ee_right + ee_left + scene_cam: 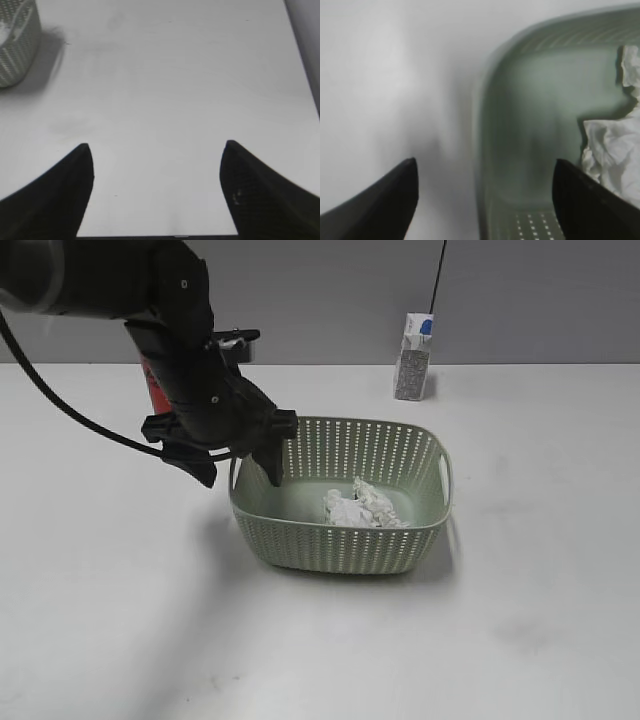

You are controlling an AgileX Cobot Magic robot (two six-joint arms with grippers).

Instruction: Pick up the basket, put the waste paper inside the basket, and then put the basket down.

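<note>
The sage-green basket (pixel 400 540) rests on the white table, with crumpled white waste paper (pixel 362 508) inside it. My left gripper (pixel 240 468) is open and straddles the basket's left rim, one finger inside and one outside. In the left wrist view the rim (pixel 485 150) runs between the open fingers (pixel 485 190), and the waste paper (pixel 612 150) lies at the right. My right gripper (pixel 156 190) is open and empty above bare table; the basket's corner (pixel 15 45) shows at the top left. The right arm is out of the exterior view.
A small upright grey-white carton with a blue mark (pixel 414 356) stands at the back of the table. A red object (pixel 156 385) stands partly hidden behind the left arm. A black cable hangs at the left.
</note>
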